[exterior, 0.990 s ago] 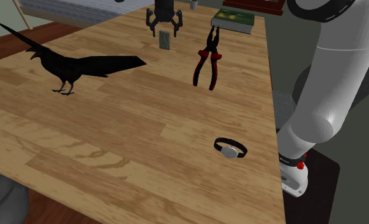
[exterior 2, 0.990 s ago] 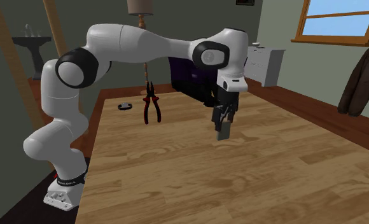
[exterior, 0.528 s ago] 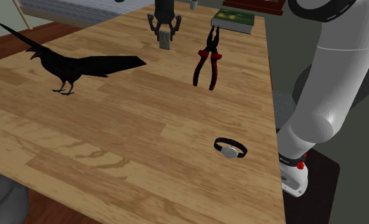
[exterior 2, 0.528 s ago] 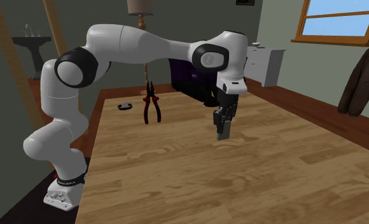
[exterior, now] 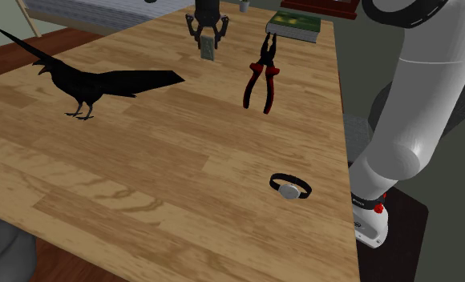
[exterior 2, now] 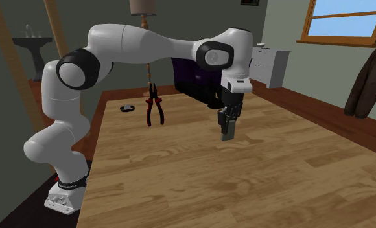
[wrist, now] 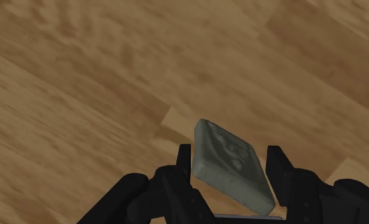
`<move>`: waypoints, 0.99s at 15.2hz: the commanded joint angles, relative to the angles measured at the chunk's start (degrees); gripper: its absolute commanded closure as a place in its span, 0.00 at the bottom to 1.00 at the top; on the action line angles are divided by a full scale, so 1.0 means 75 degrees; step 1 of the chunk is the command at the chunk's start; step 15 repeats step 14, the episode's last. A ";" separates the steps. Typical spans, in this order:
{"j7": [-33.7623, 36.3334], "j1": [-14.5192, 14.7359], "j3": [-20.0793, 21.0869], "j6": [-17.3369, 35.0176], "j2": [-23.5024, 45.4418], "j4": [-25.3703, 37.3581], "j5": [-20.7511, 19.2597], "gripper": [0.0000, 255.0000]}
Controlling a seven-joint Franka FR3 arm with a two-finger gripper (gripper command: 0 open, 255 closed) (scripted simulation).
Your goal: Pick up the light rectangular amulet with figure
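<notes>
The amulet (exterior: 208, 50) is a small grey-green rectangular slab with a raised figure on its face (wrist: 231, 164). It stands upright at the far end of the wooden table (exterior: 183, 160). My black gripper (exterior: 208, 34) comes down on it from above and is shut on it, one finger on each side (wrist: 184, 160). In the second exterior view the amulet (exterior 2: 226, 133) hangs from the gripper (exterior 2: 227, 124) with its lower edge very close to the table top; whether it still touches I cannot tell.
A black bird figure (exterior: 86, 84) stands at the shoulder view's left. Red-handled pliers (exterior: 261, 76) and a green book (exterior: 293, 26) lie to the right of the amulet. A wristwatch (exterior: 290, 187) lies near the stand. A dark box (exterior 2: 194, 81) sits behind the gripper.
The fingers stood open around the amulet a second ago and have since shut on it. Gripper and amulet have risen a trifle.
</notes>
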 commanded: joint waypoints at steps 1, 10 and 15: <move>0.0001 0.0013 0.0003 -0.0218 0.0021 0.0237 -0.0003 1.00; 0.0006 0.0106 0.0012 -0.1299 0.0311 0.1605 -0.0061 1.00; 0.0008 0.0140 0.0013 -0.1588 0.0427 0.2009 -0.0085 1.00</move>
